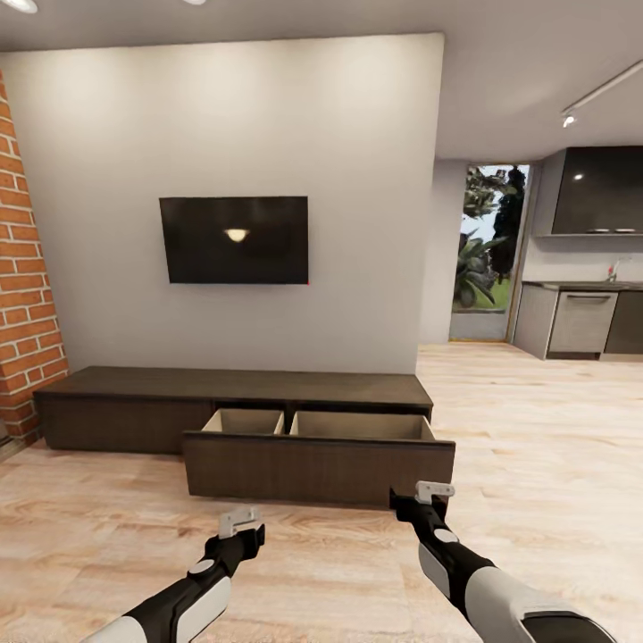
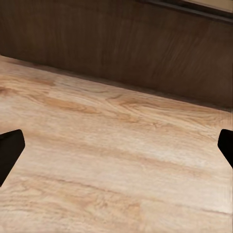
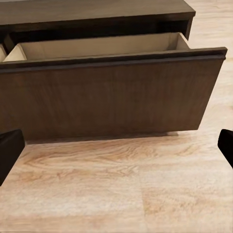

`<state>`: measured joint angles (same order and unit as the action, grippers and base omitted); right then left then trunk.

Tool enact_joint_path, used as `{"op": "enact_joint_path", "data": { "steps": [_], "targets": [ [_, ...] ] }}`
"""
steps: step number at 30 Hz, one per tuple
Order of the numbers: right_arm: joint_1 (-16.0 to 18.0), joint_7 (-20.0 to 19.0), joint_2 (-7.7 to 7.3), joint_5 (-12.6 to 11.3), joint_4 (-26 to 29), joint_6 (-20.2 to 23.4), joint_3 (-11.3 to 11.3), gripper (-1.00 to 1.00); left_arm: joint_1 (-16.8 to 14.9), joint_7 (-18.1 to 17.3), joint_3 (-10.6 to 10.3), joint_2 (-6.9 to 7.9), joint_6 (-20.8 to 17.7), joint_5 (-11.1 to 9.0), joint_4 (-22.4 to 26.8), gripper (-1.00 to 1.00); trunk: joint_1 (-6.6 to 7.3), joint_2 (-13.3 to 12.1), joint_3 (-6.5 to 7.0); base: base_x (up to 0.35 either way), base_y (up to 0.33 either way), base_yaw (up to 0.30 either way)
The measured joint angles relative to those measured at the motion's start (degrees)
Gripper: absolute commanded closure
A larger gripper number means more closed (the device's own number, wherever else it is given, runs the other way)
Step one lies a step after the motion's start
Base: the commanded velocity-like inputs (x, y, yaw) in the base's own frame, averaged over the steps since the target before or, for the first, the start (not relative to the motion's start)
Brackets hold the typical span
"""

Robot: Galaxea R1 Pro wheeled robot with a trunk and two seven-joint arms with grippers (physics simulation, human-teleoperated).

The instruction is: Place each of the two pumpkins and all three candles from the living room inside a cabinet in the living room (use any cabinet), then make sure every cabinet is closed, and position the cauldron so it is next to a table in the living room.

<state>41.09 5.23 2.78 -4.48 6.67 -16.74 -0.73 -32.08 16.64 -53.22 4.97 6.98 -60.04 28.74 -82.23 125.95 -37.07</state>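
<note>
Before both arms, cabinet drawer pulled open; both jaws spread, empty

Wall-mounted television, wooden floor

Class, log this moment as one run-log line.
cabinet: drawer open | left gripper: open, empty | right gripper: open, empty, near drawer front | floor: wood

Head camera faced the cabinet from mid-room, looking slightly down. Both wrist cameras looked low and near at its drawer front, shared by all views.
</note>
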Motion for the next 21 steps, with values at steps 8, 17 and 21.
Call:
{"op": "enact_joint_path", "data": {
  "steps": [8, 17, 21],
  "targets": [
    [0.0, 0.0, 0.09, 1.5, -1.8, -3.4, -0.3, -1.0, 0.0, -0.1, 0.0, -0.04, 1.5, 0.0, 0.1, -1.0, -1.76, 3.2, -1.44, 0.0, 0.0, 0.0],
    [-0.3, -0.1, 0.11, 1.7, -3.1, -7.3, -0.3, -1.0, -0.1, 0.0, -0.1, 0.06, 3.9, 0.0, 0.2, -1.0, -3.74, 6.8, -3.05, 0.0, 0.0, 0.0],
    [-0.5, -0.1, 0.11, 1.7, -3.1, -8.1, -0.3, -1.0, -0.1, 0.0, -0.3, 0.05, 5.1, 0.0, 0.2, -1.0, -4.61, 8.4, -3.77, 0.0, 0.0, 0.0]
  ]
}}
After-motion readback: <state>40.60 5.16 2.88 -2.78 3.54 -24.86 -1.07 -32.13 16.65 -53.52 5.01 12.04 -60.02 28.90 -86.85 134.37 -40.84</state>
